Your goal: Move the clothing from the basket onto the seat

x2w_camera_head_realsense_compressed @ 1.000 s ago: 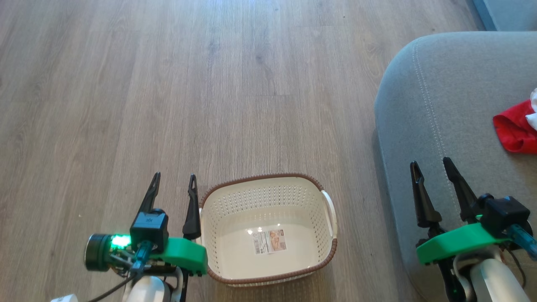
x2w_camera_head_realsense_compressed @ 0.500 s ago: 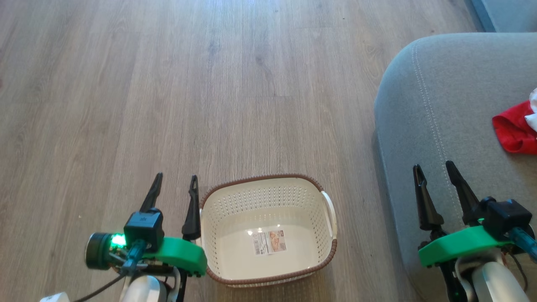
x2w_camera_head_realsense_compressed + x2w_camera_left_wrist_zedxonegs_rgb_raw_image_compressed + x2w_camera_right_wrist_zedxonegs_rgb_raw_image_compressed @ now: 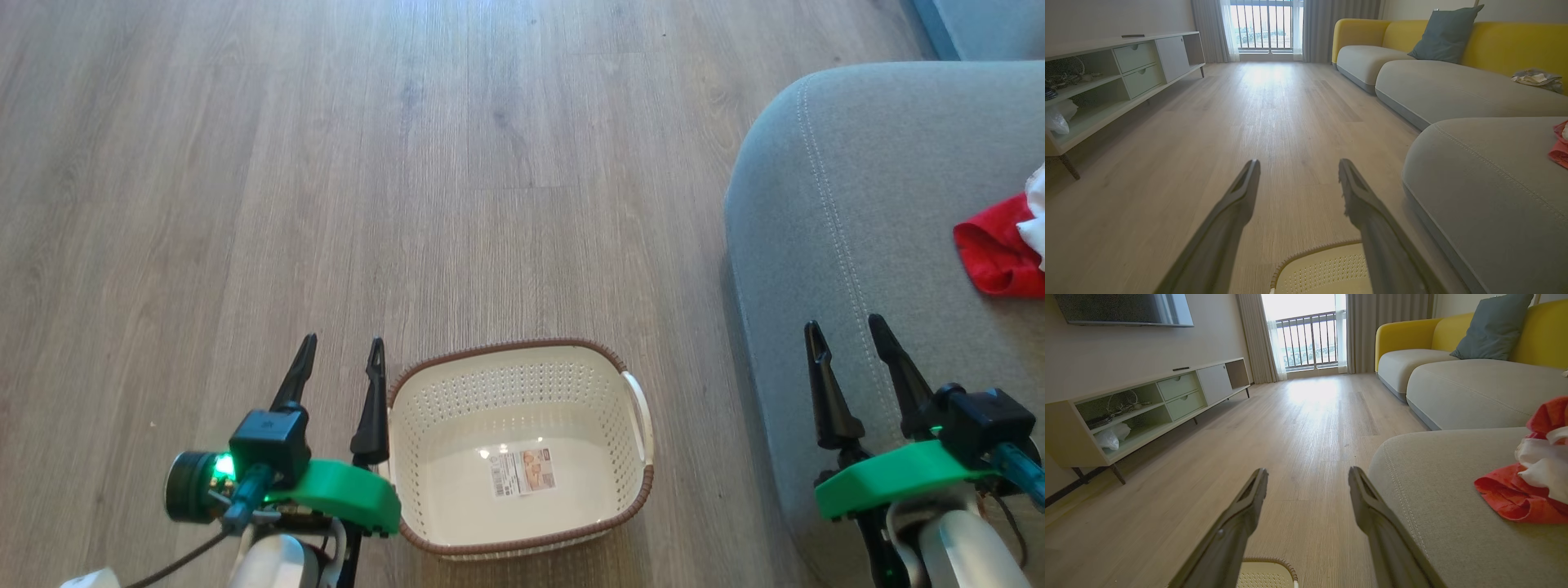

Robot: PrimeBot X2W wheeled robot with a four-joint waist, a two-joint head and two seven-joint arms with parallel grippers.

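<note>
Our left gripper (image 3: pixel 343 340) hangs at the lower left of the head view, fingers apart and holding nothing, just beside the laundry basket (image 3: pixel 522 392) on the wooden floor (image 3: pixel 326 163). Our right gripper (image 3: pixel 842 322), likewise spread, hovers at the lower right over the grey seat (image 3: pixel 857 188), where the red-and-white clothing (image 3: pixel 992 257) lies at the right edge.

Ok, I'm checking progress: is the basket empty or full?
Empty: the basket holds just a paper label on its bare base; red clothing lies on the seat.
</note>
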